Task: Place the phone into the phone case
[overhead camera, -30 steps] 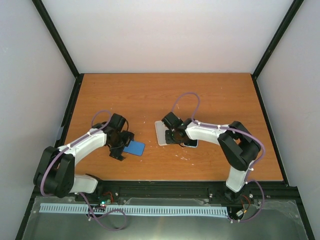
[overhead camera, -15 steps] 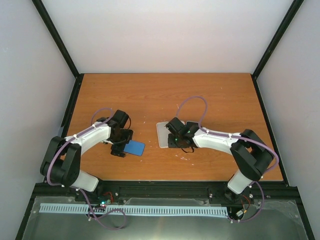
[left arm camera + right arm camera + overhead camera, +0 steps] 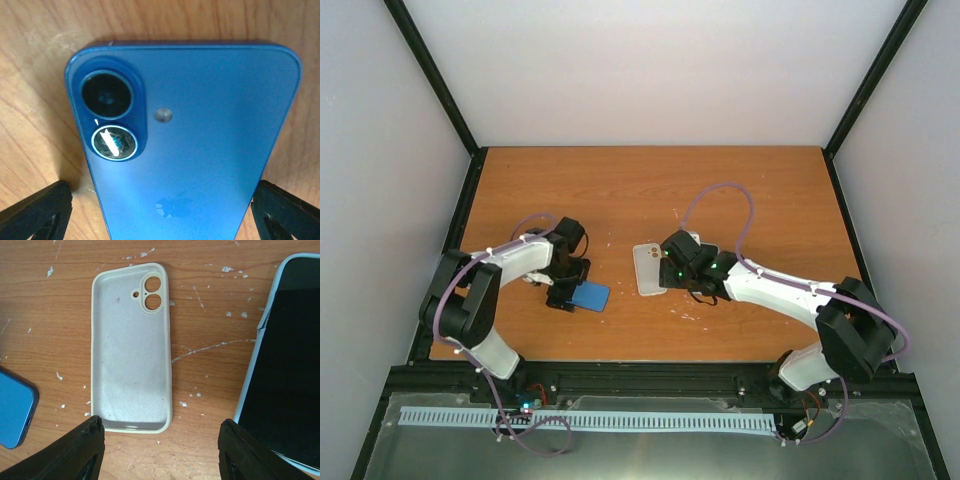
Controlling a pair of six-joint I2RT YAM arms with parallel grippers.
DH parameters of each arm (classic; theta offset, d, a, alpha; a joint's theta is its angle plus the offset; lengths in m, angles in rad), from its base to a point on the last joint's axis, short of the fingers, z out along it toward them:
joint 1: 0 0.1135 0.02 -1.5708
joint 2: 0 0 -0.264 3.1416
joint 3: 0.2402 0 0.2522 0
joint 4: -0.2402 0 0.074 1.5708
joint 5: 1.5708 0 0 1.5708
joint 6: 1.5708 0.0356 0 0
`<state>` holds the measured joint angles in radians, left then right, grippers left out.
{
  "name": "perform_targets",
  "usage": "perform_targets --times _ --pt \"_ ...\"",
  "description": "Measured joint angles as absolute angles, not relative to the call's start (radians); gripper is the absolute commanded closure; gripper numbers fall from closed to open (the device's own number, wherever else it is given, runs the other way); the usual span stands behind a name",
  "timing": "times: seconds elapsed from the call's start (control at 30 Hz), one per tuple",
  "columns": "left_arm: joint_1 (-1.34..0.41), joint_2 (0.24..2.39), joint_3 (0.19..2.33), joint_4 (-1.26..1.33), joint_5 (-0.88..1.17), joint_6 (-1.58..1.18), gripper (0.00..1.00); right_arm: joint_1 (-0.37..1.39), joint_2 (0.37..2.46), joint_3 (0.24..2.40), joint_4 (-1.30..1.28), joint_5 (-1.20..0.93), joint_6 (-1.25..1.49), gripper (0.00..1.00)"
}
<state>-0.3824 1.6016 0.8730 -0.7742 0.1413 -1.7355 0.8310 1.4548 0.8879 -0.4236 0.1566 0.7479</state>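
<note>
Right gripper (image 3: 160, 427) just released, jaws apart, empty; blue phone (image 3: 287, 370) still on table, outside grey phone case (image 3: 241, 400). Left gripper (image 3: 162, 187) wide, empty.

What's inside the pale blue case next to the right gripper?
A black-screened phone lies in the pale blue case, screen up, rim showing along its left edge. The phone hides the case's floor, and the right side is out of frame.
</note>
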Motion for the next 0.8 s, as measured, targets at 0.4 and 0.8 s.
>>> perform_targets --times 0.4,0.8 --pt "-0.382 1.66 0.921 -0.787 0.157 -1.72 0.17 0.832 1.45 0.884 -0.436 0.199 0.738 0.38" --pt "-0.382 1.615 0.878 -0.742 0.196 -1.654 0.33 0.832 1.317 0.789 -0.323 0.077 0.694 0.39"
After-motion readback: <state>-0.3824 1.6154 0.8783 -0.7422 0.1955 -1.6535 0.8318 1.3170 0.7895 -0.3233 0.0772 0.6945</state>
